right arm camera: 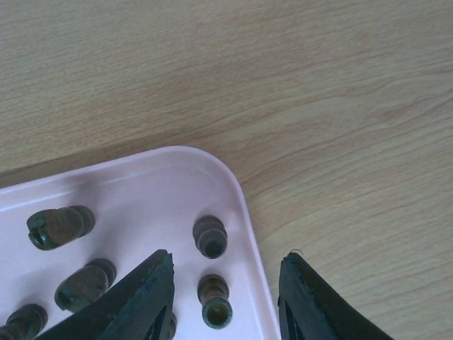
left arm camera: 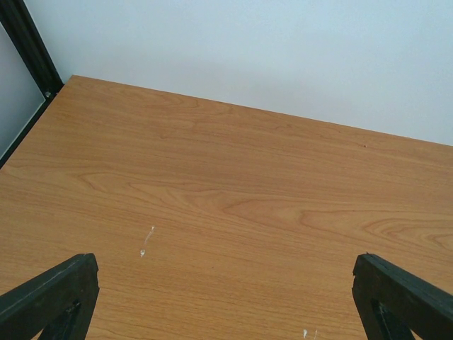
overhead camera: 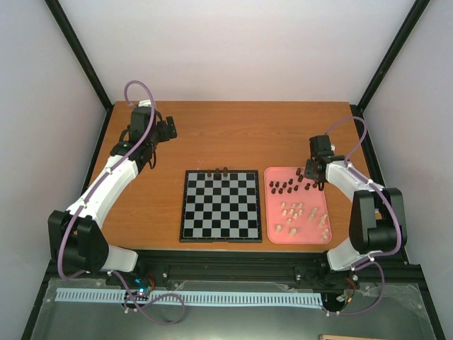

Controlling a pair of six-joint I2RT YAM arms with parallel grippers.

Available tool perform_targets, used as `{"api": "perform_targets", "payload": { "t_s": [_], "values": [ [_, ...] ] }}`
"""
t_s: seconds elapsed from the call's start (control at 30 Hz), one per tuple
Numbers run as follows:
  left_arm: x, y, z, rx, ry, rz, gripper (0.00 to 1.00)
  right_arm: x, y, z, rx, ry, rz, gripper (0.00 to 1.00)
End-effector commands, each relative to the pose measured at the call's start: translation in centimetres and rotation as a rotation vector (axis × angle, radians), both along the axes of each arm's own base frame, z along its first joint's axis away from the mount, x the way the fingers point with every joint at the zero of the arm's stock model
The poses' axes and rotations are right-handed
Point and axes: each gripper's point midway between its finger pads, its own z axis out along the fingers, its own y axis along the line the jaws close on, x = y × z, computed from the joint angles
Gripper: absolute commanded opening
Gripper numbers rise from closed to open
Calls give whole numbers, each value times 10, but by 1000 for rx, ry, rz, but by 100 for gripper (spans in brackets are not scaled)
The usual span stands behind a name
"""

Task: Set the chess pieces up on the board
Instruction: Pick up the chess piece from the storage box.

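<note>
The black-and-silver board [overhead camera: 221, 206] lies flat at the table's middle, with three dark pieces [overhead camera: 220, 171] on its far edge row. A pink tray [overhead camera: 271, 212] to its right holds dark pieces [overhead camera: 286, 188] at the far end and pale pieces [overhead camera: 301, 216] nearer. My right gripper [overhead camera: 312, 175] hovers open over the tray's far right corner. In the right wrist view its fingers [right arm camera: 134, 301] straddle a standing dark piece [right arm camera: 215, 300], with another dark piece [right arm camera: 211, 236] just beyond. My left gripper [overhead camera: 168, 129] is open and empty over bare wood at the far left.
The tray rim [right arm camera: 244, 205] curves under my right gripper, one finger inside, one outside over the table. More dark pieces [right arm camera: 60, 227] lie to the left in the tray. Black frame posts [overhead camera: 79, 53] stand at the table's far corners.
</note>
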Motion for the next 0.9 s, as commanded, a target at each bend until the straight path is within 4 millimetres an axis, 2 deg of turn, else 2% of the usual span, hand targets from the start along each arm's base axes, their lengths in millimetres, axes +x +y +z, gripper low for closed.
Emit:
{"api": "perform_targets", "payload": {
  "t_s": [0.0, 0.6, 0.87],
  "values": [
    [1, -2, 11, -11, -35, -2, 100, 12, 3, -8, 33, -9, 11, 41],
    [1, -2, 12, -12, -38, -2, 100, 17, -1, -32, 56, 41, -3, 29],
    [1, -2, 11, -14, -37, -4, 100, 19, -1, -28, 58, 32, -2, 15]
  ]
}}
